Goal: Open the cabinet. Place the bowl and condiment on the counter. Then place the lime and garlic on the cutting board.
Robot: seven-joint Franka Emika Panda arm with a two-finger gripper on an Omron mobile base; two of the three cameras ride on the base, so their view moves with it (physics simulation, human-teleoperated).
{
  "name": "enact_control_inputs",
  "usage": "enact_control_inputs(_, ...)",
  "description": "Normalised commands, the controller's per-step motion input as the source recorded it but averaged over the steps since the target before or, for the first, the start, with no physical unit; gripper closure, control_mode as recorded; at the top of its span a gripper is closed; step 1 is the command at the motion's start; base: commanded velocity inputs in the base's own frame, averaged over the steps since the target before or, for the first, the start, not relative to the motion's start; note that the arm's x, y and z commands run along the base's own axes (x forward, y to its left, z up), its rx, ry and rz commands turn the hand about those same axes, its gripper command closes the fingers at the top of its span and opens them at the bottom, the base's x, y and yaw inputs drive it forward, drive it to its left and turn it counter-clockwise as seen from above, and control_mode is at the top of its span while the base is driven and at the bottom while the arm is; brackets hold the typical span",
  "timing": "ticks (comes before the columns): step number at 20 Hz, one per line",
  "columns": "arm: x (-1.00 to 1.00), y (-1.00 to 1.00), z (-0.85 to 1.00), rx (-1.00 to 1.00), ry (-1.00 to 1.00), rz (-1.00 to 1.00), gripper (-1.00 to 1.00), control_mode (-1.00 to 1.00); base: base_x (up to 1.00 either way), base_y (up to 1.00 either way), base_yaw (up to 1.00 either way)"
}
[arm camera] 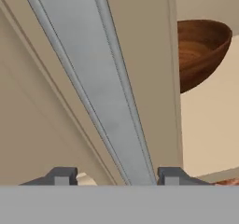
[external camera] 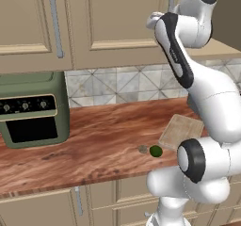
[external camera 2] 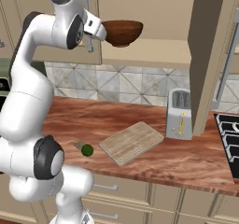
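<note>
Straddling the left door's bar handle, gripper fingers parted, not yet clamped. Right cabinet door open; bowl shelved at twelve o'clock. Lime, garlic at nine o'clock off cutting board.

Even, soft rendered light, faint shadows, no glare, slightly coarse resolution.
</note>
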Motion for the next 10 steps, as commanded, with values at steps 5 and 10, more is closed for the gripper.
enact_control_inputs(5, 0.24, -0.05, -0.63, 0.0, -0.18, 0.2, 1.0, -1.0, 0.0, 0.0, 0.0)
enact_control_inputs(10, 0.01, 0.06, -0.61, 0.0, -0.23, 0.26, 1.0, -1.0, 0.0, 0.0, 0.0)
